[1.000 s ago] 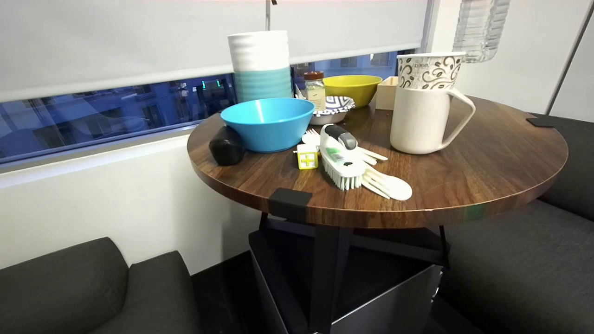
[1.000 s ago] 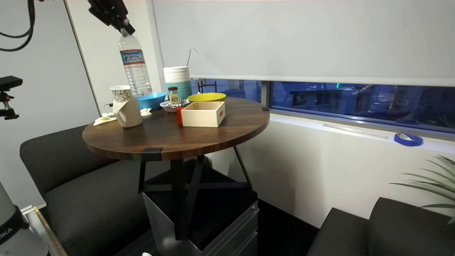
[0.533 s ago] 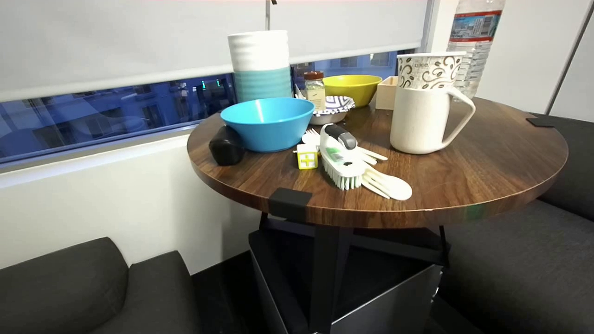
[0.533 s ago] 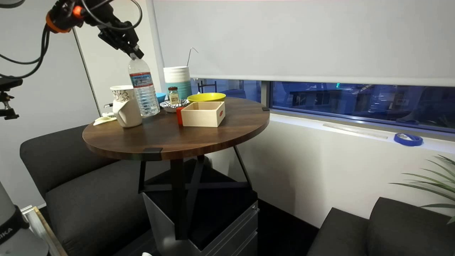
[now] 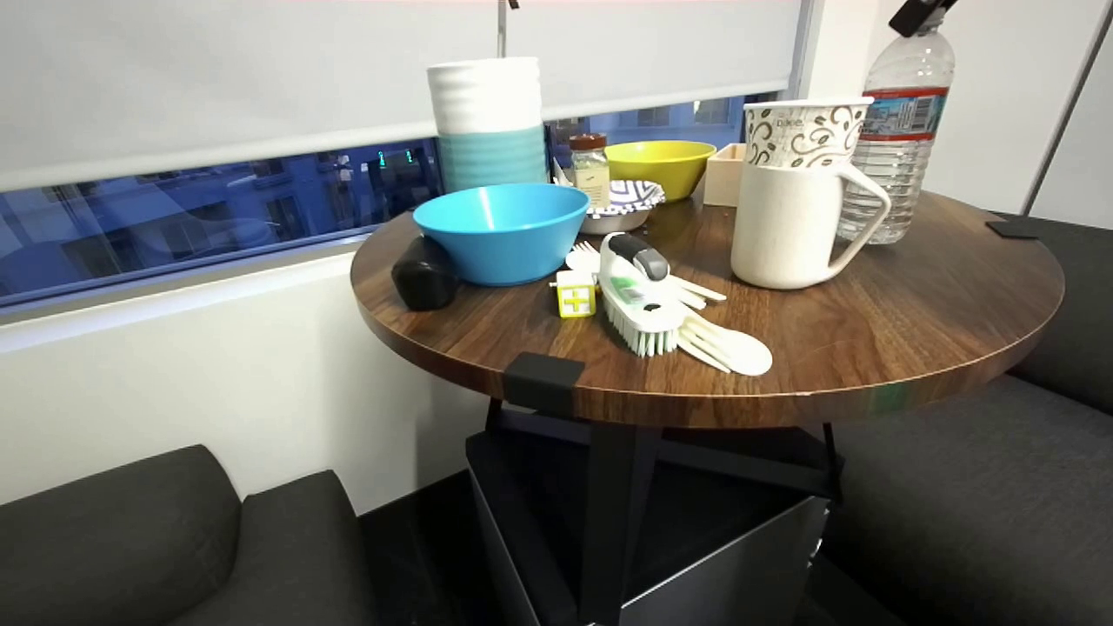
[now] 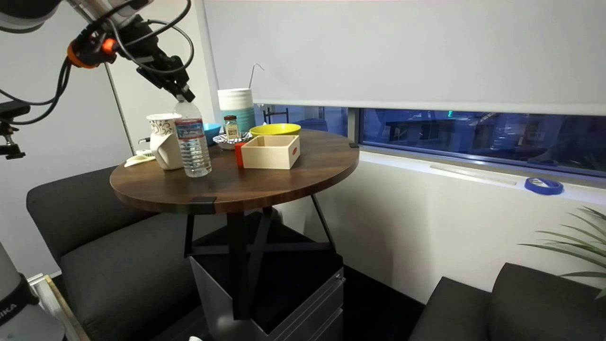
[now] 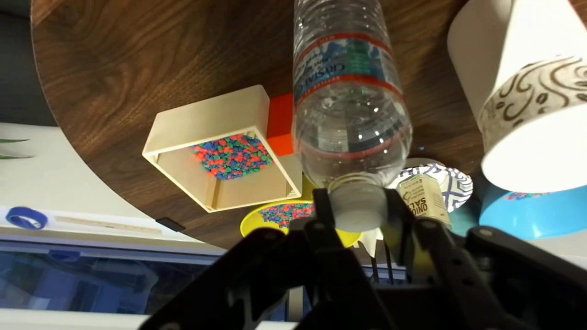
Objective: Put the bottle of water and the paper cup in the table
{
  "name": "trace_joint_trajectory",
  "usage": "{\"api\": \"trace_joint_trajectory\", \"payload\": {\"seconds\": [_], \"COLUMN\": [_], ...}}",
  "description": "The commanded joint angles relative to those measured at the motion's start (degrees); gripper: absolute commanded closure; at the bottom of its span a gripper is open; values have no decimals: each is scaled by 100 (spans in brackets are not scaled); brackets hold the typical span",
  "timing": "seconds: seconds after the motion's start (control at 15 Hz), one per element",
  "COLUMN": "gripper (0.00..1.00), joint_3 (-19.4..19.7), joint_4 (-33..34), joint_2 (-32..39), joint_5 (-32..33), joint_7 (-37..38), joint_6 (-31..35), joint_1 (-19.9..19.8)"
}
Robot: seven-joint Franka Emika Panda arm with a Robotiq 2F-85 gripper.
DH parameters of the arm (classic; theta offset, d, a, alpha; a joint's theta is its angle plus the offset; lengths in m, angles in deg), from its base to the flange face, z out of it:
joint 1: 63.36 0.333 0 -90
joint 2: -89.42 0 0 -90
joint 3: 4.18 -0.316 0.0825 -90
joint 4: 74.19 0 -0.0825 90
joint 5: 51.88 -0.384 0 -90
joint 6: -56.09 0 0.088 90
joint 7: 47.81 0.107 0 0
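Bottle [image 6: 193,142] lowered, jaws closed on cap [image 7: 358,208]

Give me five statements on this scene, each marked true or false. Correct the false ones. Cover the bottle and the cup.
1. The gripper holds the bottle of water by its capped end. True.
2. The paper cup stands directly on the table. False: the paper cup sits in the cream mug, which stands on the table.
3. The wooden box contains small coloured pieces. True.
4. The scrub brush lies bristles up. False: the scrub brush has its bristles pointing down.
5. A roll of blue tape lies on the windowsill. True.
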Motion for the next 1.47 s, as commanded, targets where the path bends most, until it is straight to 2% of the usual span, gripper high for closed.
{"api": "trace_joint_trajectory", "payload": {"seconds": [0.0,0.4,0.53,0.93,1.07,1.2,1.27,1.4], "gripper": [43,3,0,0,0,0,0,0], "joint_3": [-54,-191,-369,-749,-812,-763,-814,-812], "joint_4": [36,576,907,1561,1612,1535,1414,1419], "joint_2": [-158,-328,-242,202,366,485,243,390], "joint_5": [-77,-146,-320,-1117,-1336,-1595,-1361,-1467], "joint_7": [-14,107,341,1152,1418,1467,1300,1328], "joint_6": [68,-166,-636,-1964,-2193,-2097,-2067,-2066], "joint_1": [-72,4,101,308,278,340,228,233]}}
